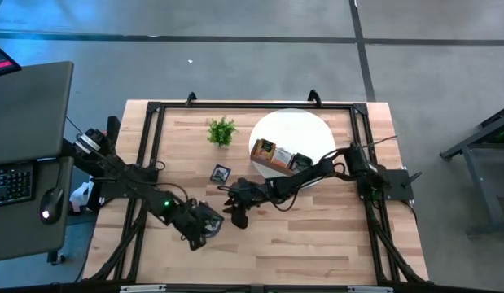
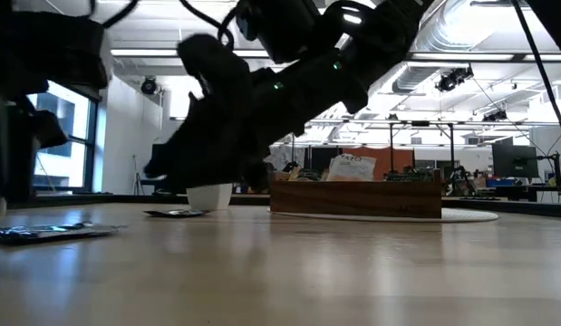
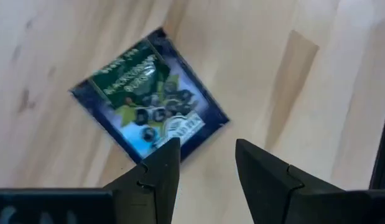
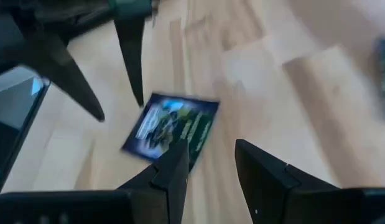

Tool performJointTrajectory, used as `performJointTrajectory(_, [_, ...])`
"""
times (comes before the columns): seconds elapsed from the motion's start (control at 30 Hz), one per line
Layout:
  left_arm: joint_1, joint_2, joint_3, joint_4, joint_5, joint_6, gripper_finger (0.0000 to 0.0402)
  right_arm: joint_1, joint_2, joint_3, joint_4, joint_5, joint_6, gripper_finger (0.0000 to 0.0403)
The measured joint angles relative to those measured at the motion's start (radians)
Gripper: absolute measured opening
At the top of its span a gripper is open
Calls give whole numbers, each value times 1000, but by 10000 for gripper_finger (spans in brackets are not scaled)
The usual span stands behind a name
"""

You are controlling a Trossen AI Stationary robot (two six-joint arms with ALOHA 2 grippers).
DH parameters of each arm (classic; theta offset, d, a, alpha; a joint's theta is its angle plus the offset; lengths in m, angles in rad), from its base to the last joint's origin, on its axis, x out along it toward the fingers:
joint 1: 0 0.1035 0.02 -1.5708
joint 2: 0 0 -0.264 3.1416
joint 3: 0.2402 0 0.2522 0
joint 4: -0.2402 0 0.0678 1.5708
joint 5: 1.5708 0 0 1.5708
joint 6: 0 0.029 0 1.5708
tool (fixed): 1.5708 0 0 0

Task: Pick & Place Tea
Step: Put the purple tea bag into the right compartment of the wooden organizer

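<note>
A dark blue tea sachet (image 3: 148, 102) (image 4: 170, 127) lies flat on the wooden table between my two grippers. My left gripper (image 3: 208, 152) (image 1: 211, 221) is open just above the sachet's edge. My right gripper (image 4: 211, 155) (image 1: 237, 213) is open too, coming at the same sachet from the opposite side. One fingertip of each overlaps the sachet's edge in its wrist view; I see no touch. A second dark sachet (image 1: 221, 172) lies flat farther back. The wooden tray (image 1: 278, 158), with more sachets standing in it, rests on a white round mat (image 1: 304, 130).
A small green potted plant (image 1: 222, 130) stands near the far edge, left of the mat. A black frame (image 1: 154, 110) runs round the table. In the low view the tray (image 2: 357, 197) and the plant's white pot (image 2: 209, 196) stand behind the arms. Bare wood lies toward the near edge.
</note>
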State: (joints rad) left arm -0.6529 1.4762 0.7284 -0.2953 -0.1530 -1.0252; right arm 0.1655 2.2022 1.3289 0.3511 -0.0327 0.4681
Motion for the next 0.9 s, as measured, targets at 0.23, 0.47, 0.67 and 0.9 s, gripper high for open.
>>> performJointTrajectory(0.23, [-119, 19, -1, 11, -151, -53, 125, 14, 39, 7, 59, -23, 73, 129])
performJointTrajectory(0.47, [-107, 124, 2, 10, -167, -52, 47, 10, 66, 8, 84, -30, 133, 129])
performJointTrajectory(0.67, [-47, 175, 3, 26, -188, -35, 10, 9, 85, 15, 91, -45, 153, 129])
performJointTrajectory(0.9, [60, 177, 1, 50, -167, 40, 4, 8, 77, 15, 69, -86, 154, 128])
